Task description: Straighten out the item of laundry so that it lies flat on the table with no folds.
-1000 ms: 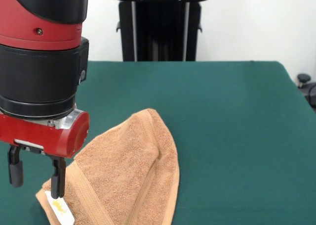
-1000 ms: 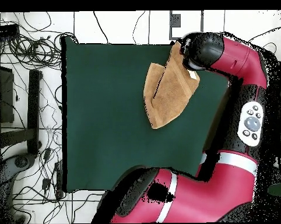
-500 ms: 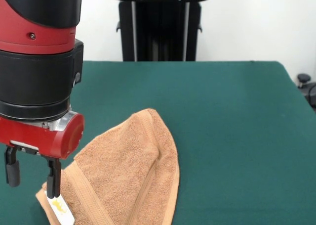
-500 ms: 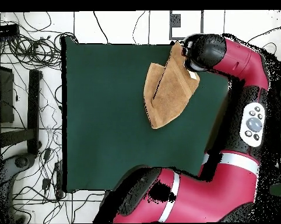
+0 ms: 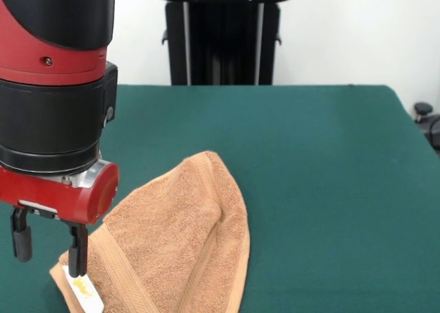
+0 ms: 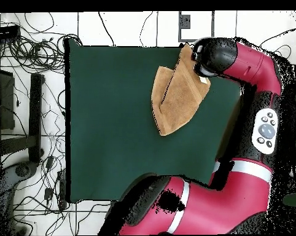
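The light-brown terry towel [image 5: 175,244] lies folded over itself into a pointed wedge on the green table [image 5: 316,162], at the near left in the front view. Its white tag with yellow print [image 5: 84,289] sticks out at the near left corner. My gripper [image 5: 48,247] hangs open just above that corner. One finger [image 5: 77,251] is over the towel's edge near the tag, the other [image 5: 22,239] is off the towel over the table. In the overhead view the towel [image 6: 175,95] lies at the table's top right, with the arm's wrist [image 6: 215,56] covering its corner and hiding the gripper.
The robot's black pedestal [image 5: 221,34] stands behind the table's far edge. The towel's corner lies close to the table's near left edge. In the overhead view cables and stands [image 6: 27,92] lie on the floor to the left of the table.
The gripper hardly moved. It stays open over the towel's tagged corner. The towel has not moved.
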